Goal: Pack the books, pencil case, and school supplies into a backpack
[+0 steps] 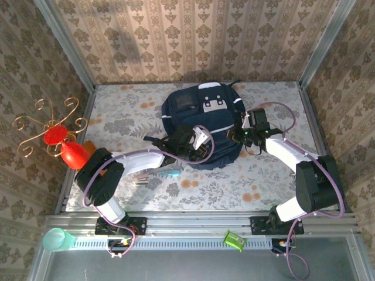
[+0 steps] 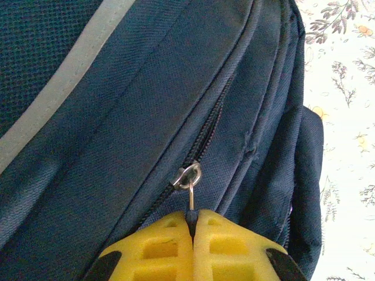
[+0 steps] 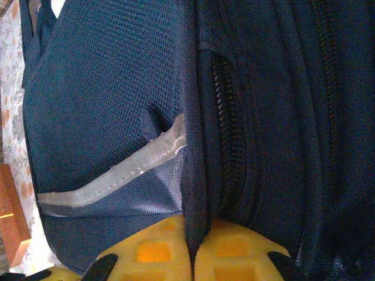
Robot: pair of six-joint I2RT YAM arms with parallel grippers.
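Left wrist view had the left jaws shut tight on the zip pull (image 2: 190, 175) of the backpack (image 2: 117, 105), which lay in the middle of the desk (image 1: 129, 111). The zip track (image 2: 208, 129) ran straight away from them, up and rightward, so any pull would likely follow that line. Right jaws were closed on a side seam (image 3: 196, 175), seemingly bracing the bag.
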